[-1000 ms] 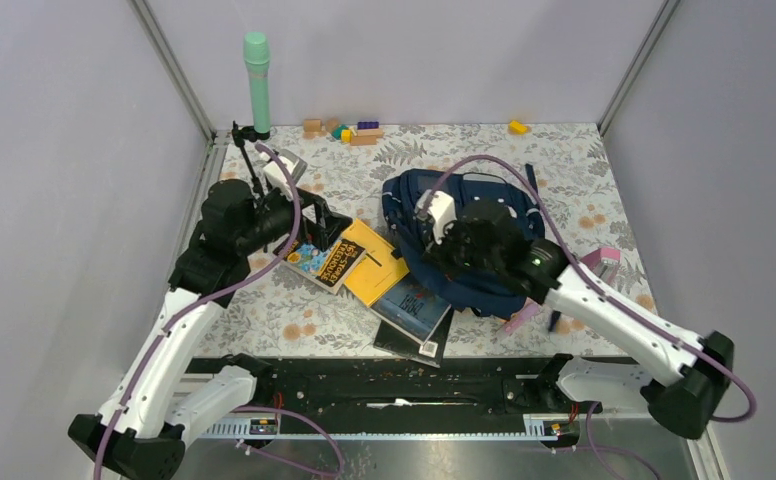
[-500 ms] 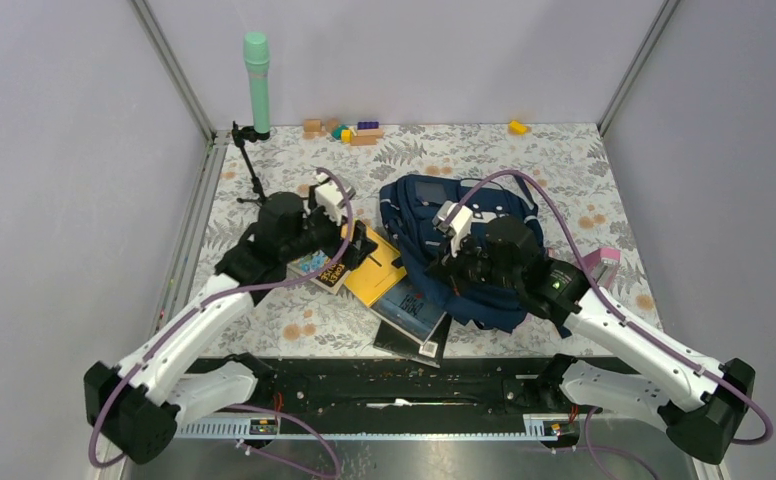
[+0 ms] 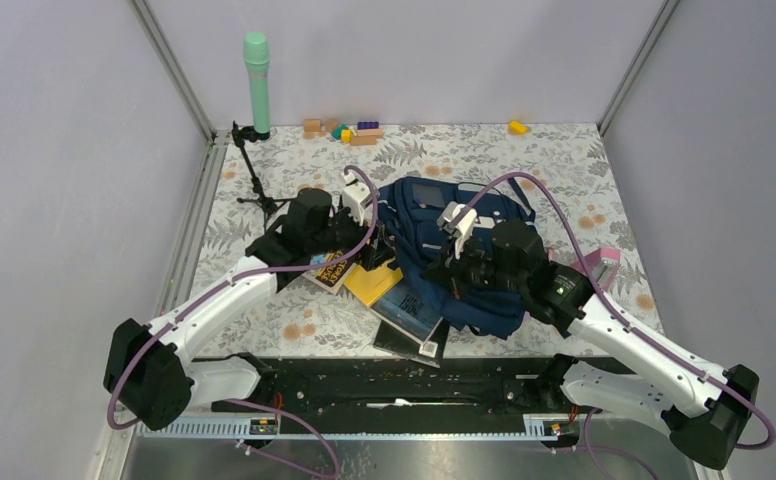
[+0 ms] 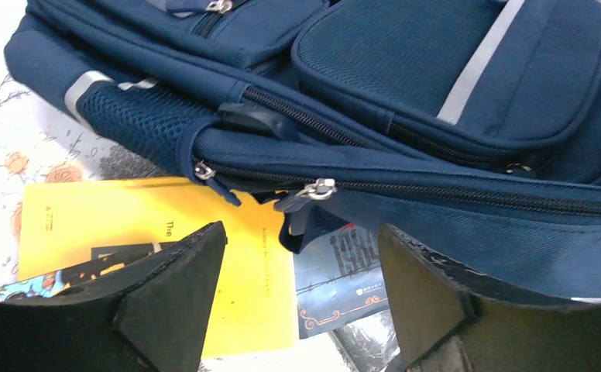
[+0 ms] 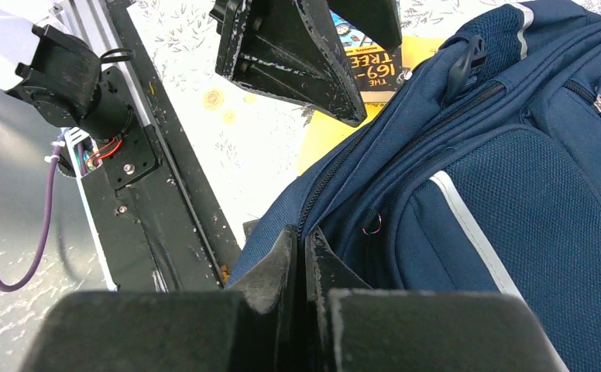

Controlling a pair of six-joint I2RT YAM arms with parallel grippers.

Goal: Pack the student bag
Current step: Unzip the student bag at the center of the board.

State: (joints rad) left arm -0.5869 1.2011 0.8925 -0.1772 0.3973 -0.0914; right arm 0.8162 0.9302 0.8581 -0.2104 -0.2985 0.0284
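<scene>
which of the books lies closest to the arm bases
The dark book with the white barcode label, under the blue book; the yellow book lies farther back.

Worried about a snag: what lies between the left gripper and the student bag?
Left wrist view: nothing lies between the left gripper and the student bag.

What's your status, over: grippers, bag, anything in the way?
Left gripper open, facing student bag zip pull. Right gripper shut on bag edge. Visible zips closed; books outside, partly under bag.
</scene>
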